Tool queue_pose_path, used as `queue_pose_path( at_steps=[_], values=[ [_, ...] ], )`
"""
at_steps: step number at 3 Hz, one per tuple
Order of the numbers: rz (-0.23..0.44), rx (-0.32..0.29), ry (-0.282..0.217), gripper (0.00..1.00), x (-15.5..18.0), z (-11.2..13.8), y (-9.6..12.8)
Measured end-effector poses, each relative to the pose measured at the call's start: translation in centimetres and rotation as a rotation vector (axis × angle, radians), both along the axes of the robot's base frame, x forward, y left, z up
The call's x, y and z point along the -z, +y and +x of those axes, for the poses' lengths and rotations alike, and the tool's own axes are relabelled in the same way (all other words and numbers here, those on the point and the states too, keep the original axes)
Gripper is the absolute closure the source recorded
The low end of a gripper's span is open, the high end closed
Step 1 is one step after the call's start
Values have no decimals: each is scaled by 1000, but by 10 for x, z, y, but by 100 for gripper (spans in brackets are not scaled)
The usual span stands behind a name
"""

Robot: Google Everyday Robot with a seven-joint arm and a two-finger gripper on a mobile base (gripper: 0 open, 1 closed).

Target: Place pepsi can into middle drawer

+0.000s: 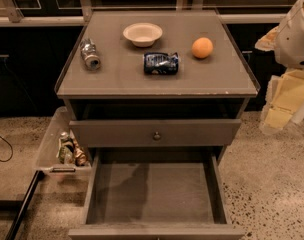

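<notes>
- Your gripper [284, 103] hung off the right side of the cabinet [157, 84], well above its top and clear of it. Whether it was open or closed could not be told from this view; nothing showed in it.
- The pepsi can [161, 63] lay on its side at the middle of the cabinet's top, dented, long side across your view. Lying flat like that it would likely not roll toward the cabinet's front edge, but it gave you a low, crumpled shape to grasp.
- On the same top, a white bowl [142, 34] sat toward the cabinet's back, an orange [202, 47] toward its right and a silver can [90, 54] toward its left. All three stood apart from the pepsi can, so a reach from the cabinet's right would have had to pass the orange.
- The middle drawer [154, 194] stood pulled out of the cabinet's front, floor bare, ready to take the can from above.
- The drawer front with the knob [156, 132] above it was less far out, so it did not cover that floor.
- A clear bin [48, 151] of small items hung at the cabinet's left.
- You had yet to begin the pick.
</notes>
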State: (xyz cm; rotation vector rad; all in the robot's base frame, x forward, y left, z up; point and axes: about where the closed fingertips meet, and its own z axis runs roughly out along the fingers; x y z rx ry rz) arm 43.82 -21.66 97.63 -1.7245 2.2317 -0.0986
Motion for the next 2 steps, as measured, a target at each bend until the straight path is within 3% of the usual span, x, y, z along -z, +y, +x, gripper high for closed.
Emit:
queue_pose_path(
  at_steps=[1, 2],
  values=[
    [0, 0, 0, 0, 0, 0, 0],
    [32, -3, -1, 0, 19, 27, 8]
  ],
)
